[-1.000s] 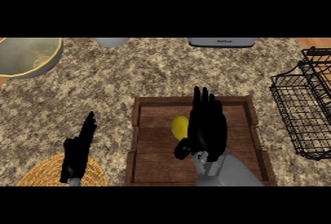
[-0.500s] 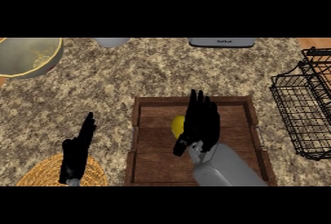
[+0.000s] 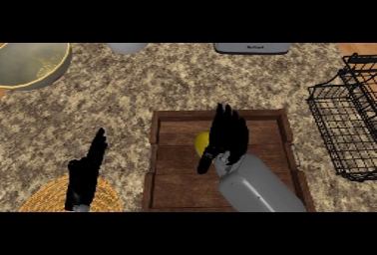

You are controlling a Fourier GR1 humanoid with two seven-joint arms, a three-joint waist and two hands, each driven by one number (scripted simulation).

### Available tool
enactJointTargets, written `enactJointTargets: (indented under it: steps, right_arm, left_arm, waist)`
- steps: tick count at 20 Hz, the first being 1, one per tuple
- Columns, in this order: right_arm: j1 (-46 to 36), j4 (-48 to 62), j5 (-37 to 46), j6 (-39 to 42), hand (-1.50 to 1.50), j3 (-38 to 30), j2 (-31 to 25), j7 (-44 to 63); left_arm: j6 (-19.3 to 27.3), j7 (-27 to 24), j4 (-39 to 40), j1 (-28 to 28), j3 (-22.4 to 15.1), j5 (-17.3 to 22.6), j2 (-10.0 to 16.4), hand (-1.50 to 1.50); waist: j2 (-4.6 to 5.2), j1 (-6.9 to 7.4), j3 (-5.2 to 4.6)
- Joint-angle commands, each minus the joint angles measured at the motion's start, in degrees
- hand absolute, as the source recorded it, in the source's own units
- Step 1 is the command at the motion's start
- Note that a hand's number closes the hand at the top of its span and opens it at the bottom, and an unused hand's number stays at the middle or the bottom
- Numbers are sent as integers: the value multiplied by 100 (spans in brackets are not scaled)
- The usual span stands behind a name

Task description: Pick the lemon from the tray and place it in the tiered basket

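Right hand (image 3: 230, 142) over the lemon (image 3: 201, 143), pickup not yet made.

The lemon lies in the wooden tray (image 3: 221, 114) at the frame's centre, partly hidden by the hand. The grasp, the lift and the carry to the wire basket (image 3: 344, 130) at the right edge all remain. The fingers (image 3: 227, 123) are straight and close together, thumb out beside the lemon, holding nothing; contact cannot be told. The left hand (image 3: 87, 172) rests open at lower left of the desk (image 3: 147, 84).

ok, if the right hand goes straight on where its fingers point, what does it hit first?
Probably the tray's far wall, just beyond the right hand, if it travels low; height is unclear. The lemon lies left of that line.
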Motion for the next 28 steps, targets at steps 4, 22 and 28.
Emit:
enactJointTargets:
  steps: [4, 22, 28]
  right_arm:
    - [-220, 353, -326, 60, -150, 123, 106, 1346]
    - [-25, 1166, -569, -731, 150, 243, 107, 685]
    - [-433, 1270, -734, -595, 150, 549, 106, 652]
  left_arm:
    - [14, 75, 116, -103, 129, -17, 10, 0]
    - [36, -266, 266, 50, 60, -204, -279, 0]
    - [-104, -23, 84, 2, 66, -193, -253, 0]
  waist:
    - [-1, -39, -3]
    - [18, -33, 2]
    - [19, -2, 4]
